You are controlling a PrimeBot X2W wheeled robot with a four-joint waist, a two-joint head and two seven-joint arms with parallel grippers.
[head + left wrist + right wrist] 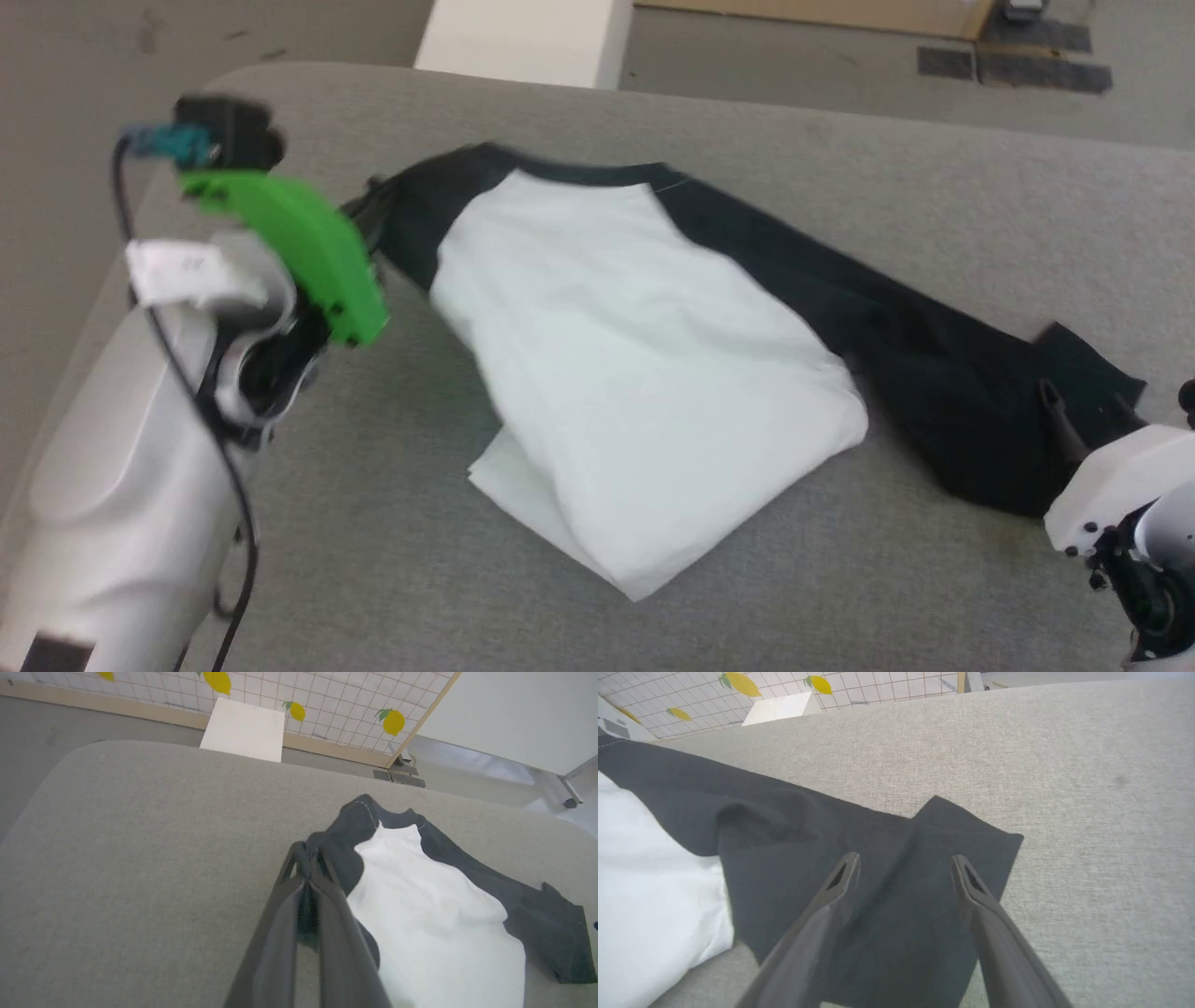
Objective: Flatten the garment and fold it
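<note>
inside left end effector (307, 861), garment (434, 919) sleeve

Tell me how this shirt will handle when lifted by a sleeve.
Probably floppy: the garment lies rumpled and doubled over. Lifted by the left hand, shut on a black sleeve, it would likely drape and trail.

The head camera looks forward and down from high up, far enough back to take in most of the garment (635, 373) on the grey surface (840, 168). The left wrist camera sits low and close behind the left gripper (308, 856), facing the lemon-print wall (336, 695). The right wrist camera hangs close behind the right gripper (903, 863). All three views share the garment and the surface.
</note>
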